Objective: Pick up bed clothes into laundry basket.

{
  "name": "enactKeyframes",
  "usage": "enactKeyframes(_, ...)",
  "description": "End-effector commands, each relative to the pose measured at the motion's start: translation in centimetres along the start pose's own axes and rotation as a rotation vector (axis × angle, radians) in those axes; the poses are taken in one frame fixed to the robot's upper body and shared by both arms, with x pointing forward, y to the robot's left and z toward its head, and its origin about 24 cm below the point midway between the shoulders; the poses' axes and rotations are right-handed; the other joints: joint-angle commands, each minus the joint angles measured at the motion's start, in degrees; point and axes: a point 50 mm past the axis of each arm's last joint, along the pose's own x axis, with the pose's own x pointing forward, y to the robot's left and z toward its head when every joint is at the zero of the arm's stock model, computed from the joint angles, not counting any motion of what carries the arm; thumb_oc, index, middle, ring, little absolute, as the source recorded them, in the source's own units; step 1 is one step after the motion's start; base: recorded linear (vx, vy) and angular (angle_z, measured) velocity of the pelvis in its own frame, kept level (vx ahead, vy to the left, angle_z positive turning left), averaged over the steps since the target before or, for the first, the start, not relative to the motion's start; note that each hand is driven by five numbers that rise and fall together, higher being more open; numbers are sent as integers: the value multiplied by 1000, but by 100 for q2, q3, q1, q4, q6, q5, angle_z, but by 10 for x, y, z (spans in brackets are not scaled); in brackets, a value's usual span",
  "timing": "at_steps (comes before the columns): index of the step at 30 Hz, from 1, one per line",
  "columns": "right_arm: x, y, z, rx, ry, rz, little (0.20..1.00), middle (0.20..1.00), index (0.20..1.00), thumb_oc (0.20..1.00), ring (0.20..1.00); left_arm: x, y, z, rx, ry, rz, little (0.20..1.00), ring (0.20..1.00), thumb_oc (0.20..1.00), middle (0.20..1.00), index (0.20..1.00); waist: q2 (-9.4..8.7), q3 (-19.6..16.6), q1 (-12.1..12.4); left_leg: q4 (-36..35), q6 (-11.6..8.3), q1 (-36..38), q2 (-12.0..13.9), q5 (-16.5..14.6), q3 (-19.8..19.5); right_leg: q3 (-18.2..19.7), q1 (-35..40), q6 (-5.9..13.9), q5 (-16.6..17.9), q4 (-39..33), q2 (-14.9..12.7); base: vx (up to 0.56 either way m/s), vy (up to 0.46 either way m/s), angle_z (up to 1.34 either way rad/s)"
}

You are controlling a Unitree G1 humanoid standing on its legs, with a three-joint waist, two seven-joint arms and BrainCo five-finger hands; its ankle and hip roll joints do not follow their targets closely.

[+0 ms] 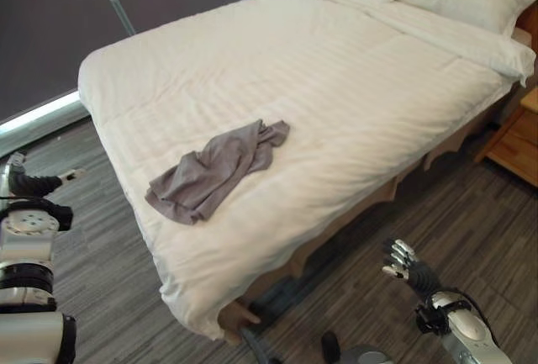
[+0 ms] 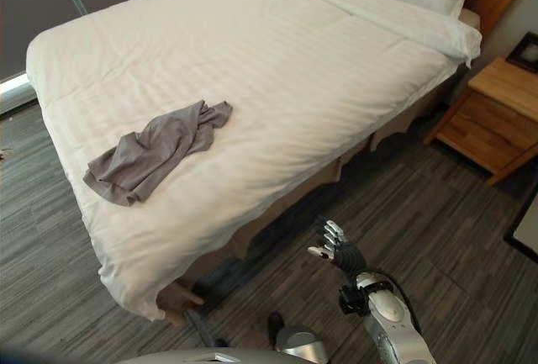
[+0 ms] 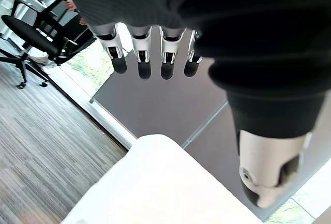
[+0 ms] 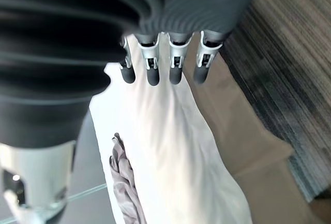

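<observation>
Right hand [image 2: 336, 246] hangs over the floor off the bed's [image 2: 277, 53] near side, fingers straight, holding nothing. Left hand [image 3: 150, 53], likewise slack-fingered and empty, sits at 9 o'clock off the bed's foot corner. Grey garment [image 1: 217, 169] lies crumpled on the white duvet near the foot end, at 10 o'clock from the right hand. Judged light, limp, non-slippery; pinch a raised fold mid-bunch.
</observation>
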Motion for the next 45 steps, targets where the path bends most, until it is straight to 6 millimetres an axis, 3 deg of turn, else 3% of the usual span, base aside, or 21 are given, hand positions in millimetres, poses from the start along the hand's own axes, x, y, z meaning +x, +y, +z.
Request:
enactKeyframes(1,3,7,14,31,-74,44,1000,1000,1000,1000,1000,13,13,45,0,-95,29,1000,1000,1000,1000,1000,-271,-51,12,36,-128,-635,280,549,324,134,-665,785,-84,163,-742,-317,65,-29)
enactKeyframes(7,8,10,19,36,-96,59,1000,1000,1000,1000,1000,17,12,76,-88,-161,21,1000,1000,1000,1000,1000,-300,299,-116,36,-165,-1043,312,651,395,263,-1178,809,116,150,-704,-87,19,-33)
enactKeyframes(14,20,18,28,33,-142,94,1000,1000,1000,1000,1000,12,-14,130,-127,-319,-46,1000,1000,1000,1000,1000,-362,615,-270,36,-194,-1256,342,684,488,372,-1487,834,209,143,-658,-40,-8,-13)
enactKeyframes(18,22,18,35,34,-174,96,1000,1000,1000,1000,1000,11,-19,152,-106,-355,-33,1000,1000,1000,1000,1000,-394,783,-345,36,-220,-1399,365,716,532,392,-1652,843,248,144,-640,-19,-23,-10)
enactKeyframes(27,21,16,39,63,-205,69,1000,1000,1000,1000,1000,18,-6,140,-64,-260,56,1000,1000,1000,1000,1000,-424,1054,-401,36,-264,-1690,371,757,564,390,-1953,839,335,104,-607,-4,-12,0)
enactKeyframes(30,24,15,44,57,-226,61,1000,1000,1000,1000,1000,18,-7,144,-13,-257,52,1000,1000,1000,1000,1000,-452,1185,-441,36,-263,-1866,368,761,574,435,-2134,846,387,98,-590,-26,-12,-1)
enactKeyframes(31,27,15,51,65,-262,48,1000,1000,1000,1000,1000,19,-13,142,19,-229,20,200,200,200,200,200,-488,1353,-485,36,-268,-2082,373,782,567,453,-2352,850,445,91,-557,-73,-31,-3)
enactKeyframes(34,27,16,49,71,-257,35,1000,1000,1000,1000,1000,15,-35,137,48,-222,-38,200,200,200,200,200,-522,1448,-488,36,-259,-2186,361,788,523,469,-2437,838,448,109,-523,-40,-33,4)
enactKeyframes(35,28,16,48,64,-253,31,1000,1000,1000,1000,1000,10,-51,141,56,-244,-75,200,200,200,200,200,-543,1471,-472,36,-253,-2195,357,780,508,481,-2436,833,451,95,-507,0,0,0)
enactKeyframes(40,29,15,47,40,-245,35,1000,1000,1000,1000,1000,1,-67,153,14,-328,-115,200,200,200,200,200,-509,1370,-396,36,-253,-2037,343,720,450,436,-2257,824,391,59,-525,1,-3,1)
enactKeyframes(43,28,10,48,14,-236,29,1000,1000,1000,1000,1000,-16,-73,179,-119,-491,-148,200,200,200,200,200,-354,1123,-266,36,-230,-1779,285,641,320,326,-1925,819,305,43,-608,46,4,4)
enactKeyframes(45,28,7,45,3,-221,19,1000,1000,1000,1000,1000,-27,-80,183,-163,-557,-193,200,200,200,200,200,-288,990,-215,36,-206,-1611,253,587,266,265,-1728,811,248,51,-645,86,17,16)
